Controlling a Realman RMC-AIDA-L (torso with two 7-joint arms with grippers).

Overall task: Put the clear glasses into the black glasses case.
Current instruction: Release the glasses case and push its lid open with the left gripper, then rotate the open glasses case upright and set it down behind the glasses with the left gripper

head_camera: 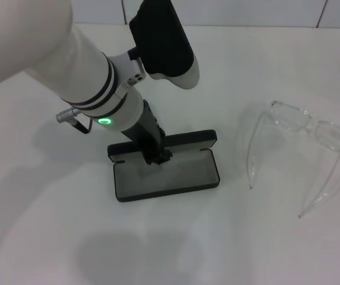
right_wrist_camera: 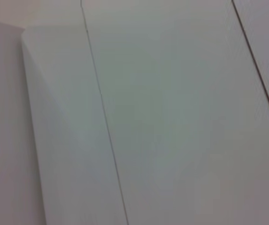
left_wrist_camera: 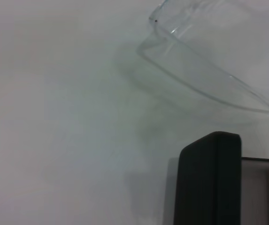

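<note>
The black glasses case [head_camera: 168,176] lies open at the table's middle, its grey lining facing up and its lid standing along the far side. My left gripper [head_camera: 156,157] reaches down from the upper left and sits at the lid's edge, over the case's back left part. The clear glasses [head_camera: 303,127] rest on the table to the right of the case, apart from it, with the temple arms pointing toward me. In the left wrist view, a corner of the case [left_wrist_camera: 210,182] shows close by with the glasses [left_wrist_camera: 196,62] beyond it. The right gripper is out of view.
The white tabletop [head_camera: 175,243] spreads around the case and glasses. A tiled white wall [right_wrist_camera: 172,112] fills the right wrist view. The left arm's white forearm [head_camera: 69,53] crosses the upper left of the head view.
</note>
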